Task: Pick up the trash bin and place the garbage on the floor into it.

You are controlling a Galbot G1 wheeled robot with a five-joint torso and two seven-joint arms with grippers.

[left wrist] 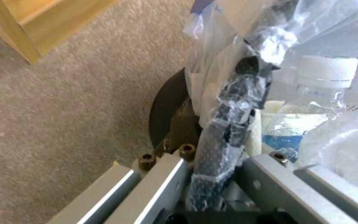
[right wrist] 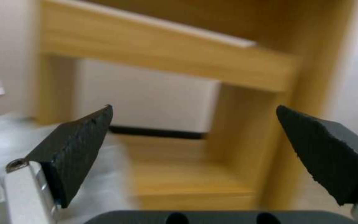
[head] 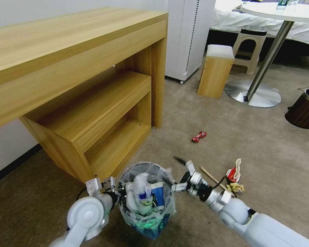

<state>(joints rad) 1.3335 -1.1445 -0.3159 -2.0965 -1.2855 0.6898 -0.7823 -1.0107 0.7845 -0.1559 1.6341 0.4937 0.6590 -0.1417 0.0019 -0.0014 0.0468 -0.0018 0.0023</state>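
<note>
The trash bin (head: 146, 209), a dark wire bin lined with clear plastic, sits low in the head view in front of the desk. My left gripper (head: 117, 190) is shut on its left rim. The left wrist view shows the left gripper (left wrist: 213, 174) pinching the bagged rim (left wrist: 245, 93). Inside lie a capped plastic bottle (left wrist: 320, 90), a blue-white cup (head: 158, 190) and white litter (head: 140, 181). My right gripper (head: 176, 173) is open just right of the bin's rim, with nothing between its black pads (right wrist: 77, 146). On the floor (head: 264, 147) lie a red wrapper (head: 199, 136), a wooden stick (head: 212, 179), a red cup (head: 233, 173) and a yellow wrapper (head: 237, 187).
A wooden desk with shelves (head: 92, 103) stands close on the left, behind the bin. Farther back are a small wooden stool (head: 215, 70), a round table's pedestal base (head: 254, 92) and a white cabinet (head: 187, 37). A brown wood-grain bin (head: 304, 109) stands at the right edge.
</note>
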